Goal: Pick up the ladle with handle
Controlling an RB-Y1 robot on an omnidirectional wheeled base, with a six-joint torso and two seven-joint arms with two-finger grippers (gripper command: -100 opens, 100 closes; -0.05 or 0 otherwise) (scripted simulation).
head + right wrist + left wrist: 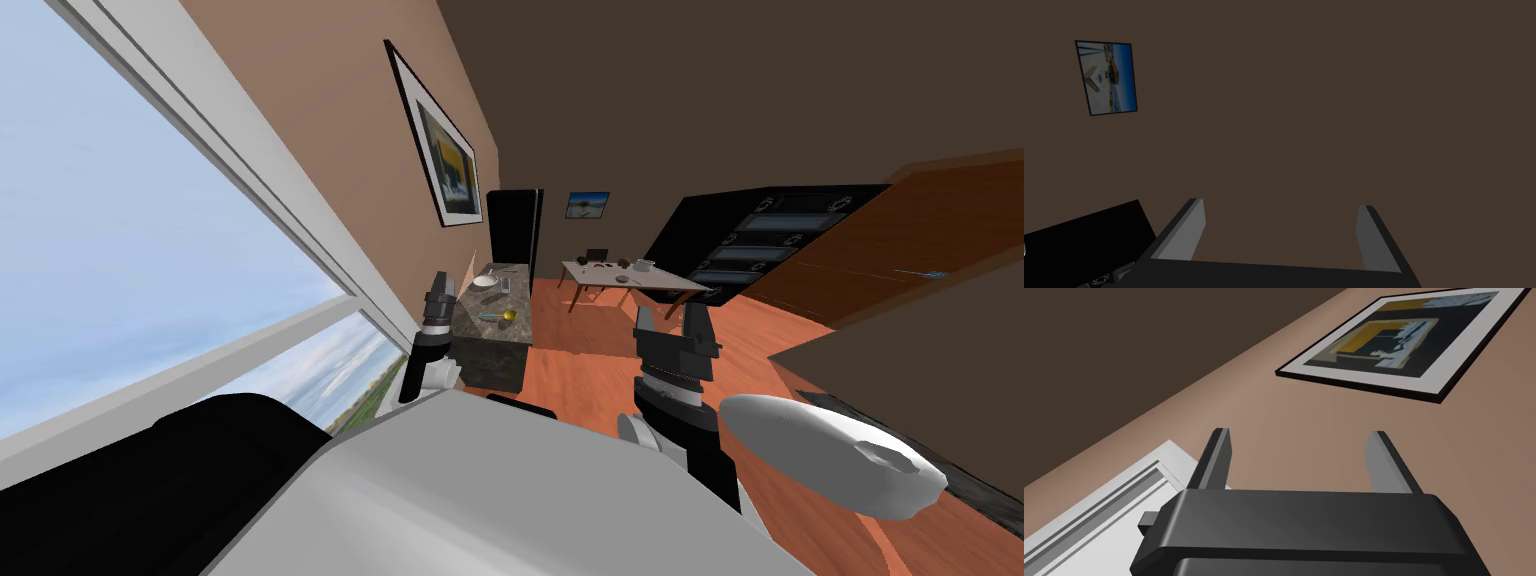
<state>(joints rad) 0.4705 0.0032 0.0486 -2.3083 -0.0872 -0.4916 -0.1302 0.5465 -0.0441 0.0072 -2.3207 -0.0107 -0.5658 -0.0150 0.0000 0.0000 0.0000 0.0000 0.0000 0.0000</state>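
The ladle point(497, 317) has a teal handle and a yellow bowl. It lies flat on a dark stone counter point(490, 350) ahead of me, near the counter's middle. My left gripper point(440, 283) is raised beside the counter's left edge, short of the ladle and apart from it. In the left wrist view the left gripper point(1300, 433) stands open, with nothing between its fingers. My right gripper point(672, 318) is raised over the wooden floor to the right of the counter. It is open and empty too, as the right wrist view shows point(1279, 204).
A white dish point(485, 281) and a small grey item point(505, 285) sit at the counter's far end. Behind it stands a black fridge point(515, 225). A light table point(630, 278) with small items is further right, then dark cabinets point(760, 240). A large window point(150, 250) runs along the left.
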